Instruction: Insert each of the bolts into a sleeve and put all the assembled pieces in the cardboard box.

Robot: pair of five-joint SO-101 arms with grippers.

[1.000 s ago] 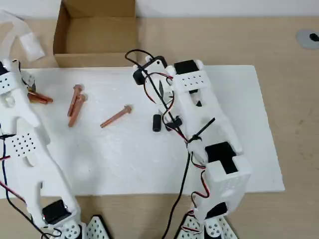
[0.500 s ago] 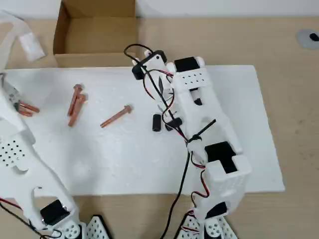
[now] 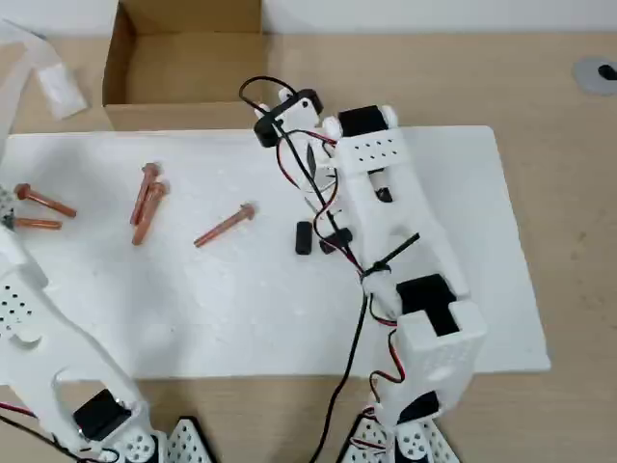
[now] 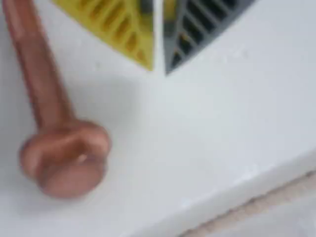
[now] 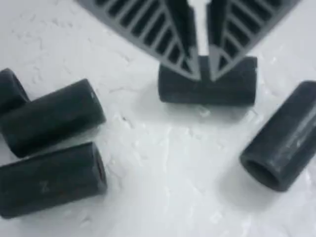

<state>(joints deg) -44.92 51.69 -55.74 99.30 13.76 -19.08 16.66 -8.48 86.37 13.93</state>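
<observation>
The left claw (image 4: 159, 59) is being held almost shut over the white sheet (image 4: 222, 123), with nothing gripped. A bolt (image 4: 59, 148) is lying just beside its tips, head toward the sheet's edge. The right claw (image 5: 200, 74) is likewise being held nearly shut, its tips poised at the side of a lying sleeve (image 5: 232, 89); contact cannot be told. Other sleeves (image 5: 52, 116) are lying near it. In the high view, three more bolts (image 3: 145, 198) are lying apart on the sheet, well left of the sleeves. The box (image 3: 174, 116) is standing open on the counter (image 3: 559, 145), just beyond the sheet.
</observation>
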